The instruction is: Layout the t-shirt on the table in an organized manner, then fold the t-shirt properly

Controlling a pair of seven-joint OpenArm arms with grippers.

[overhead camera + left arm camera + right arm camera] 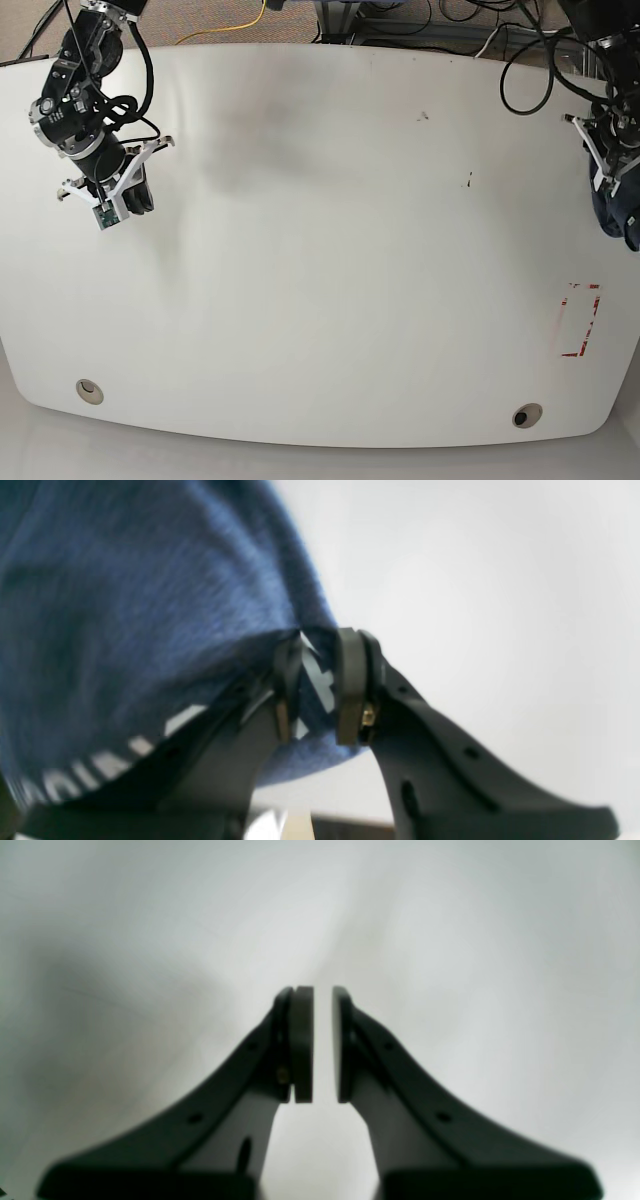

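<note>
I see the t-shirt [612, 212] bunched at the far right edge of the base view, hanging at the table's right rim under my left arm rather than lying on the surface. In the left wrist view its navy heathered cloth [150, 605] fills the upper left and centre of the frame, with blurred white lettering along the lower left. My left gripper [320, 685] is pinching a fold of that cloth between its pads, with fabric visible in the gap.

The table [330, 250] is white and takes up most of the base view. It has a red rectangular mark [580, 320] at lower right and two grommet holes [89, 391] near the bottom edge.

My right gripper [322, 1045] is at upper left of the base view, well apart from the shirt. Its pads stand nearly together with a thin slit between them and nothing in it.
</note>
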